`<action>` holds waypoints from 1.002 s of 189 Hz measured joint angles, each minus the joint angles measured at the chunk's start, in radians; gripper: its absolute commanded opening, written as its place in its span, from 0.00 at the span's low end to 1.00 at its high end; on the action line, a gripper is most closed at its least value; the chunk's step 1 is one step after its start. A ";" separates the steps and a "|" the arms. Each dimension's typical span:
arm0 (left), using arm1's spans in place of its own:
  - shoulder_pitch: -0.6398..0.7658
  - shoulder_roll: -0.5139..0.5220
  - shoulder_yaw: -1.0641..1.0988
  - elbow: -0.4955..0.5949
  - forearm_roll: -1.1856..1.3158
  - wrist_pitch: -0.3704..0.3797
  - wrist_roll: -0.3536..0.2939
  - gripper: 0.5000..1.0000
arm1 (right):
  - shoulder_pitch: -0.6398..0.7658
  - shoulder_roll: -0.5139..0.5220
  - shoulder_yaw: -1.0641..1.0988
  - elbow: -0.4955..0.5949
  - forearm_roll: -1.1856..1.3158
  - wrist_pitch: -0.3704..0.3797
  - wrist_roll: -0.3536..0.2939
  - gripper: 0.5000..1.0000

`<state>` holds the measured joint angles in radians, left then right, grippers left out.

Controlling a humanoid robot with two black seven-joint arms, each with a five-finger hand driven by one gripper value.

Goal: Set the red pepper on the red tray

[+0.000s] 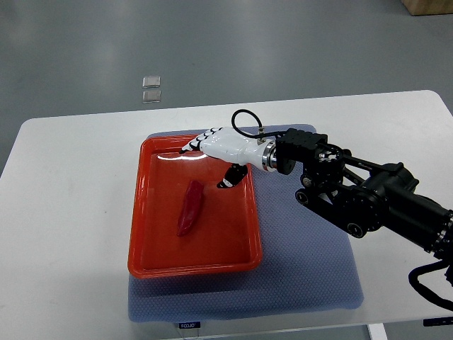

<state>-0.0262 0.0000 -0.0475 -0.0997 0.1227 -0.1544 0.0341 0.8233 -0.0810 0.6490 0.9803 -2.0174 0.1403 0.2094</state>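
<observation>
Your right hand (216,152) sits over the far right part of the red tray (141,212), white shell, fingers loosely extended toward the tray's far rim with the thumb hanging down, holding nothing. The red pepper (190,207) lies flat on the tray floor, roughly centre, long axis running near to far with a slight tilt, its far tip pointing toward the hand. Pepper is below and to the left of the hand in the picture, near the thumb tip but apart from it; no contact that you can see. The right arm (354,195) comes in from the right edge, black links and joints, crossing above the blue mat (311,269) at an angle; a black cable (244,120) loops over the wrist. The tray rests on that blue mat, which lies on a white bench (71,212) with rounded corners; the tray's left part overhangs the mat onto the bare bench top. Beyond the bench you see grey floor (212,42) with two small pale squares (151,88) on it just past the far edge, and a brown box corner (428,6) at the top right. Nothing lies between hand and pepper; the tray holds only the pepper. Left arm does not show.
</observation>
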 measured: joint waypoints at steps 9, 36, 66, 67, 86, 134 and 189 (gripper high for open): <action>0.000 0.000 0.000 0.000 0.000 0.000 0.000 1.00 | 0.000 -0.015 0.034 -0.003 0.048 0.004 -0.001 0.78; 0.000 0.000 0.000 0.000 0.000 0.000 0.000 1.00 | -0.006 -0.038 0.155 -0.077 0.228 0.007 -0.015 0.78; 0.000 0.000 0.000 0.000 0.000 0.000 0.000 1.00 | -0.026 -0.042 0.247 -0.240 0.521 -0.003 -0.022 0.78; 0.000 0.000 0.000 0.000 0.000 0.000 0.000 1.00 | -0.027 -0.042 0.248 -0.245 0.532 -0.004 -0.022 0.78; 0.000 0.000 0.000 0.000 0.000 0.000 0.000 1.00 | -0.031 -0.042 0.261 -0.331 0.764 -0.031 -0.023 0.78; 0.000 0.000 0.000 0.000 0.000 0.000 0.000 1.00 | -0.052 -0.042 0.260 -0.397 1.210 -0.115 -0.065 0.78; 0.000 0.000 0.000 0.000 0.000 -0.001 0.000 1.00 | -0.067 -0.042 0.266 -0.399 1.401 -0.168 -0.065 0.83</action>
<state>-0.0262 0.0000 -0.0475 -0.0997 0.1227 -0.1549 0.0339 0.7566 -0.1227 0.9153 0.5815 -0.6168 -0.0276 0.1445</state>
